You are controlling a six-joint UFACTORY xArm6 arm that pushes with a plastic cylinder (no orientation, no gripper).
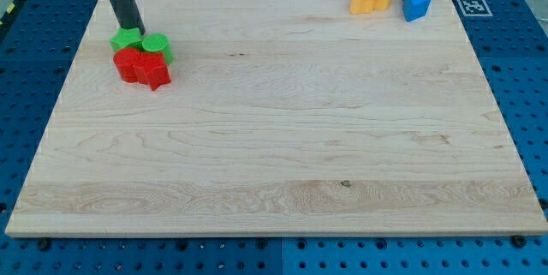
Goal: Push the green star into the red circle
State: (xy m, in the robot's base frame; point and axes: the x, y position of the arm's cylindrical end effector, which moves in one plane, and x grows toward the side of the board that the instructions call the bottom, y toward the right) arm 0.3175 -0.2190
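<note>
Pushing green star-shaped block (128, 39) against red round block (128, 62), upper left of wooden desk (282, 138).
No claw fitted, nothing held; tip (134, 29) at star's far edge. Advise slow, centred push; green and red neighbours crowd close.

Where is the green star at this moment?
The green star is near the board's upper left corner in the camera view, touching the red blocks below it, with my tip against its top.

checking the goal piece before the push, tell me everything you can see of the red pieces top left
The red cluster looks like matte plastic lying flat on the wooden board near the view's top left. It seems to be two pieces pressed together; the one toward the view's right shows star-like points, the other's shape is unclear. Green blocks touch its top edge, and my tip sits just above those.
</note>
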